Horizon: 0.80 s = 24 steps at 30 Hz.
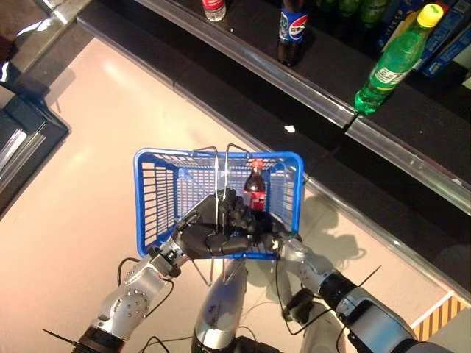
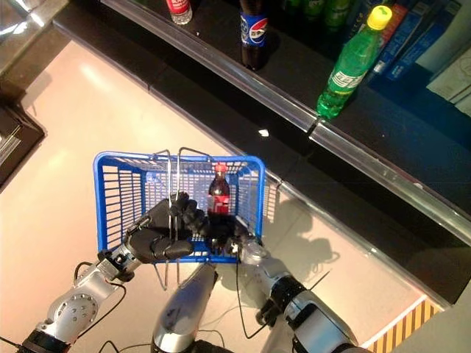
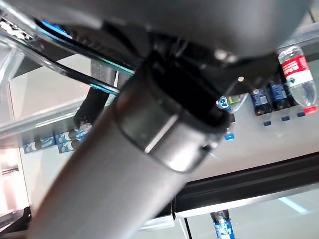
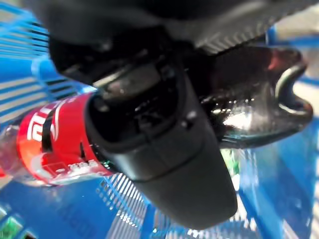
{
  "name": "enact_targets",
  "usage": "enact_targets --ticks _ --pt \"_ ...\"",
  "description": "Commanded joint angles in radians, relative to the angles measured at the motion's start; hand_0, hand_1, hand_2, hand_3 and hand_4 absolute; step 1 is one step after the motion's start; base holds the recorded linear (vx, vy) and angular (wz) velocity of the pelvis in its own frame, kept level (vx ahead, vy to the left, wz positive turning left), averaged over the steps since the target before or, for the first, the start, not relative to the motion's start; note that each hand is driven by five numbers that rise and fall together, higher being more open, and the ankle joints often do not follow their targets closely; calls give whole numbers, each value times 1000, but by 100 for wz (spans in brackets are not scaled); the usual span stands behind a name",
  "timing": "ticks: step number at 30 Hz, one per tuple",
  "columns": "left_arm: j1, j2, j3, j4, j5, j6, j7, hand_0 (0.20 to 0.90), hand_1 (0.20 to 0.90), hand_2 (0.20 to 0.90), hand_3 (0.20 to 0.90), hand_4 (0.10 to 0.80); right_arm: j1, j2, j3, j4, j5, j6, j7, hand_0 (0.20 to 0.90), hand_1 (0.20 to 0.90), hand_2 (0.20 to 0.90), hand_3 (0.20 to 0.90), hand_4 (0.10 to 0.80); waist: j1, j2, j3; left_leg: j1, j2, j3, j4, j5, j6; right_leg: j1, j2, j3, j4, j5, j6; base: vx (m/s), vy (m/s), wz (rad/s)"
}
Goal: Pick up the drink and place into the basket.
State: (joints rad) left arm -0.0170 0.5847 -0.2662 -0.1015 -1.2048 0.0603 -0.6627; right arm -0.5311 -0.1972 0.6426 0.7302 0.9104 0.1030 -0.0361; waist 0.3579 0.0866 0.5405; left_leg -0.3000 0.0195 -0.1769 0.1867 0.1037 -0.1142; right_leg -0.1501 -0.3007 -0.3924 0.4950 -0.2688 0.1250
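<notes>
Right robot hand (image 4: pixel 164 149) is closest to the lens in its wrist view: dark fingers curled round a cola bottle (image 4: pixel 55 137) with a red label, blue mesh behind it. From the head views, that bottle (image 1: pixel 255 187) stands upright with its red cap up, inside the blue wire basket (image 1: pixel 158 191), against the basket wall nearest the shelf. So the drink is in the basket, and the right robot hand is clamped on its lower body.

Left robot hand (image 1: pixel 202 235) sits at the basket's near rim, fingers closed on the two metal handles (image 1: pixel 218 173), which stand up together over the middle of the basket. Left wrist view is mostly arm and handle wire; fingers not readable there.

Basket is over a pale floor (image 1: pixel 88 132), just short of a dark shelf (image 1: pixel 324 66) with a metal front edge. On the shelf, beyond the basket: a dark cola bottle with a blue label (image 1: pixel 292 29), a green soda bottle with a yellow cap (image 1: pixel 397 59) standing upright, and a clear bottle with a red label (image 1: pixel 213 9) at the frame edge.
</notes>
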Motion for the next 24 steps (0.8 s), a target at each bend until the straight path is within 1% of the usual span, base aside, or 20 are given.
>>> enact_targets --ticks 1,4,8,15,18,19,20,21,22,23,24 --pt "-135 -52 38 -397 -120 -137 -274 300 300 300 200 100 -82 164 -21 -10 199 -28 154 300 300 300 200 100 9 21 -65 -28 -26 -5 113 -56 48 43 14 11 -162 209 -55 -21 1 7" --pt "-128 -38 47 -408 -137 -129 -268 300 300 300 200 100 -95 160 -65 18 324 -7 206 300 300 300 200 100 15 24 -63 -31 -27 -7 110 -55 50 41 13 6 -161 212 -52 -10 -5 10" --pt "-130 -26 51 -419 -157 -116 -256 300 300 300 200 100 -124 161 -135 61 485 14 226 300 300 300 200 100 23 24 -62 -32 -30 -9 107 -53 53 40 11 0 -162 217 -51 -4 -5 5" --pt "-140 -29 45 -437 -161 -95 -228 300 300 300 200 100 -189 150 -210 102 606 37 211 300 300 300 200 100 34 24 -60 -34 -34 -12 100 -50 56 35 3 -12 -162 227 -48 -4 2 5" --pt "-144 -31 44 -440 -163 -87 -220 300 300 300 200 100 -213 144 -229 101 614 40 190 300 300 300 200 100 37 23 -60 -36 -36 -12 98 -48 57 32 0 -14 -161 230 -47 0 0 0" --pt "-147 -30 42 -442 -167 -86 -216 300 300 300 200 100 -219 140 -231 103 612 42 184 352 352 352 260 160 38 22 -61 -36 -36 -12 97 -48 58 33 -1 -16 -164 231 -47 -1 27 4" --pt "-148 -29 41 -447 -170 -79 -208 300 300 300 200 100 -228 135 -229 102 592 41 166 571 571 571 516 416 40 21 -62 -36 -36 -12 94 -47 58 34 -2 -18 -166 233 -47 4 20 7" --pt "-149 -29 39 -449 -172 -76 -205 300 300 300 200 100 -236 128 -230 110 580 54 161 726 726 726 697 597 42 20 -63 -37 -36 -13 94 -46 58 33 -3 -20 -166 233 -46 6 17 7" --pt "-151 -28 38 -449 -172 -74 -204 300 300 300 200 100 -242 125 -230 117 562 66 161 785 785 785 765 665 43 19 -63 -37 -36 -13 94 -46 59 32 -3 -21 -166 233 -46 3 8 3" --pt "-152 -29 37 -449 -172 -73 -204 300 300 300 200 100 -244 124 -229 122 548 71 158 900 900 900 900 800 44 18 -62 -38 -37 -13 94 -46 59 32 -4 -21 -165 234 -47 0 0 0" --pt "-155 -30 35 -451 -168 -69 -198 300 300 300 200 100 -256 114 -226 135 524 88 151 900 900 900 900 800 46 16 -62 -40 -37 -14 96 -45 59 30 -4 -22 -164 234 -47 0 0 0"
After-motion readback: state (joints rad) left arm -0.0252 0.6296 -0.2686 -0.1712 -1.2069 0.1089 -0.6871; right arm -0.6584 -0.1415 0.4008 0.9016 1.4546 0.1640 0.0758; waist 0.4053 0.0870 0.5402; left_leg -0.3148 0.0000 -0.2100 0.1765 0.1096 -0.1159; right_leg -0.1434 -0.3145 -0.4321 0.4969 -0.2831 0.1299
